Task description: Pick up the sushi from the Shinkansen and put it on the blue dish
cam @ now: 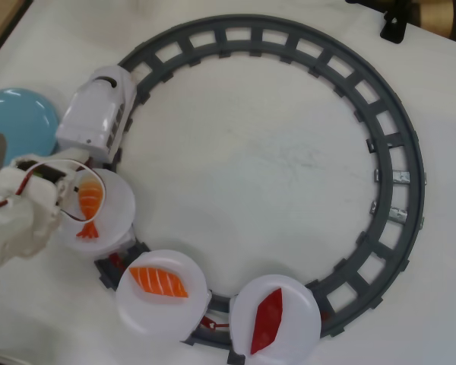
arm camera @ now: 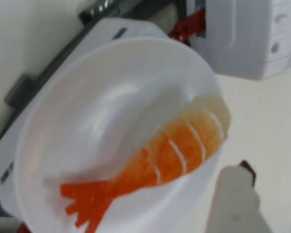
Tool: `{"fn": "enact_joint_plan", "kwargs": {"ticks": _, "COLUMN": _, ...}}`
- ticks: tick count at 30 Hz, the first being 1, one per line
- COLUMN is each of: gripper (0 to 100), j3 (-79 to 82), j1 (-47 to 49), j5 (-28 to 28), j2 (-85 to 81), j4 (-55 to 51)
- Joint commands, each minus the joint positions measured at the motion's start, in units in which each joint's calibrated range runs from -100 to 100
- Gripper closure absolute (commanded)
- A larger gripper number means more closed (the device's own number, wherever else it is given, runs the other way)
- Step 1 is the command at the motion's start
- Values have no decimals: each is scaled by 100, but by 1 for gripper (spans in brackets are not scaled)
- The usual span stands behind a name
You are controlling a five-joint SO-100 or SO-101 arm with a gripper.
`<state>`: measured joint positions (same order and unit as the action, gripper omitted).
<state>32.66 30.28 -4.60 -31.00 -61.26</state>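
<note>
Overhead view: arm (cam: 23,209) covers shrimp plate (cam: 110,220) edge; fingers (cam: 74,182) state unclear.

Blue dish (cam: 19,114) cut by edge at 9 o'clock. Tool (arm camera: 235,204) blurry in wrist view, grip unclear. Shrimp (arm camera: 155,165) blurry.
</note>
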Motion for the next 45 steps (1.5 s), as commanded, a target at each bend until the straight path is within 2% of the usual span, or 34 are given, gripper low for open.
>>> {"fn": "enact_joint_plan", "kwargs": {"ticks": 1, "gripper": 81, "j3": -669, "j1": -18, "j5": -73, "j2": 2, "j4": -248}}
{"fn": "enact_joint_plan", "kwargs": {"ticks": 8, "gripper": 81, "j3": -796, "j1": -255, "j5": -47, "j2": -23, "j4": -256}}
{"fn": "enact_joint_plan", "kwargs": {"ticks": 19, "gripper": 81, "j3": -904, "j1": -2579, "j5": -42, "j2": -81, "j4": -112}}
{"fn": "enact_joint_plan", "kwargs": {"ticks": 24, "gripper": 81, "j3": -904, "j1": -3222, "j5": -42, "j2": -90, "j4": -851}}
{"fn": "enact_joint_plan", "kwargs": {"ticks": 31, "gripper": 81, "j3": -985, "j1": -3169, "j5": -36, "j2": -363, "j4": -2074}}
{"fn": "enact_joint_plan", "kwargs": {"ticks": 37, "gripper": 81, "j3": -850, "j1": -2940, "j5": -47, "j2": -1384, "j4": -2048}}
{"fn": "enact_joint_plan", "kwargs": {"ticks": 45, "gripper": 81, "j3": -759, "j1": -1673, "j5": -68, "j2": -1815, "j4": -1853}}
